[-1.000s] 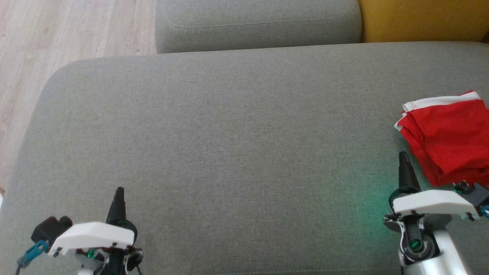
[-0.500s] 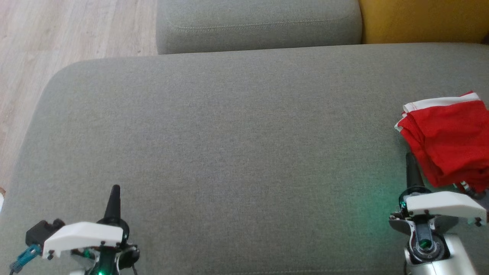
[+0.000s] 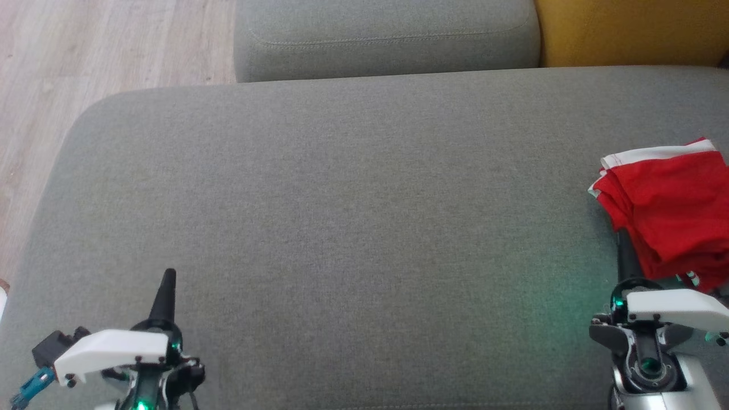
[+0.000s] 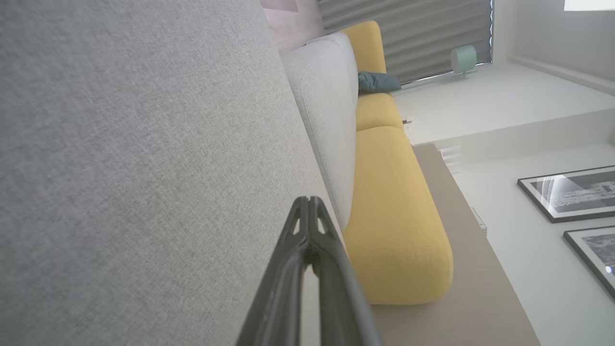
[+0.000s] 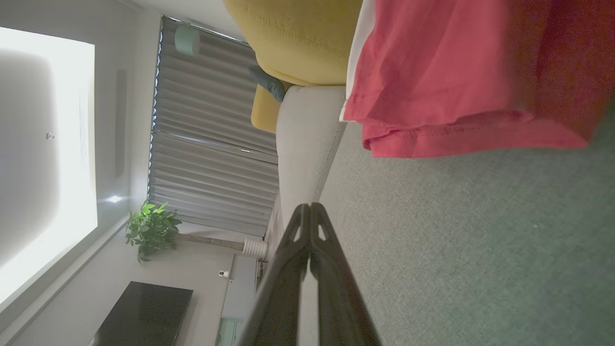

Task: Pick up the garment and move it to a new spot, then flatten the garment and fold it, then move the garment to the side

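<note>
Two pairs of jaws, both pressed shut and empty: the left jaws low at the left over the one broad grey fabric sofa seat (image 3: 353, 228), the right jaws at the lower right, tips just beside the one folded red garment with a white band (image 3: 672, 210). The garment lies at the seat's right end, its far side cut off by the head view's edge

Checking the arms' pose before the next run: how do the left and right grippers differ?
The left gripper hangs over bare cushion, far from the garment; the right gripper sits close beside the garment's left edge. The right gripper's tip also reaches farther up the head view than the left gripper's. Both are shut and hold nothing.
</note>
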